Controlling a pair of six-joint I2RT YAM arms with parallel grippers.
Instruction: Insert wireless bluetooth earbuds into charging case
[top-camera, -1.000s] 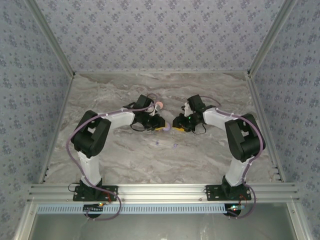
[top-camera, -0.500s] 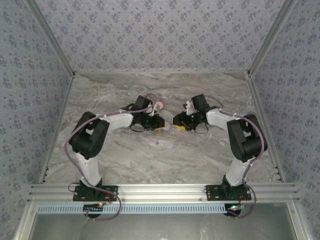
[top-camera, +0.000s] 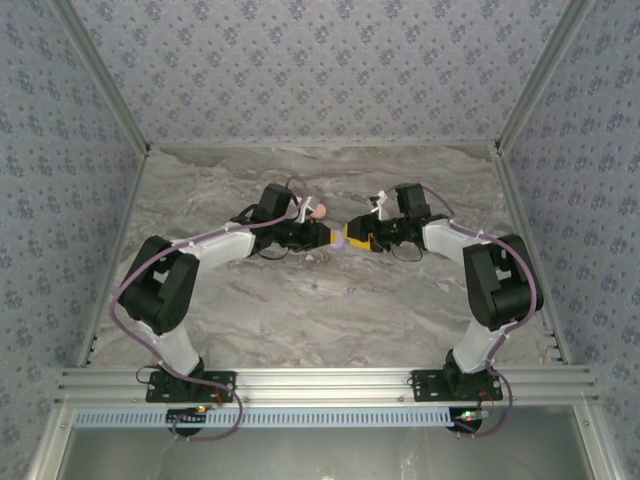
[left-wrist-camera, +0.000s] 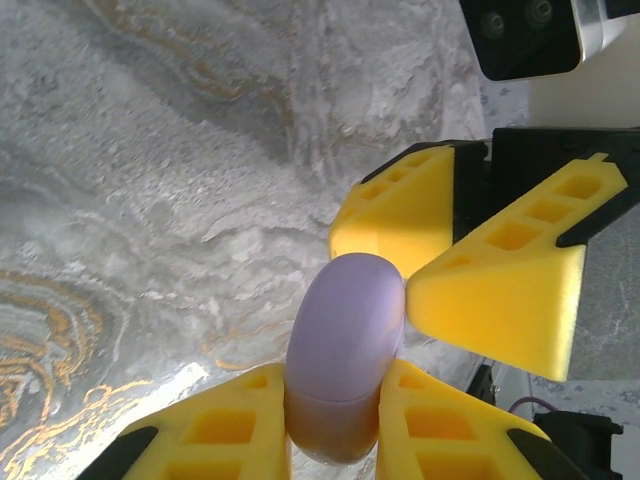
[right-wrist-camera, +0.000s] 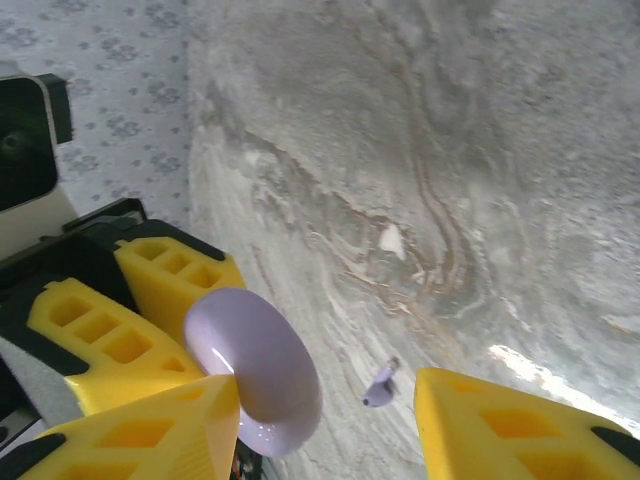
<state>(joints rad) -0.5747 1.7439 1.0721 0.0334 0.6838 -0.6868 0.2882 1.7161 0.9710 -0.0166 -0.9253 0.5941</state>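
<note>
My left gripper (left-wrist-camera: 335, 425) is shut on the charging case (left-wrist-camera: 345, 335), a smooth lilac rounded disc held on edge above the table. My right gripper (right-wrist-camera: 330, 425) faces it tip to tip and stands open; its left finger (right-wrist-camera: 150, 430) touches the case (right-wrist-camera: 255, 350) and the other finger is well apart. In the top view both grippers meet mid-table, left (top-camera: 332, 238) and right (top-camera: 353, 238). Two tiny lilac earbuds (top-camera: 314, 286) (top-camera: 350, 292) lie on the marble nearer the arm bases. One earbud (right-wrist-camera: 380, 385) lies on the table below my right jaws.
A salmon-pink disc (top-camera: 320, 210) lies just behind the left gripper. The marble table (top-camera: 420, 310) is walled by patterned panels on three sides, with an aluminium rail (top-camera: 320, 380) along the near edge.
Both arms have stretched a little farther from their bases, carrying the case with them. The right gripper's jaws have spread wider.
</note>
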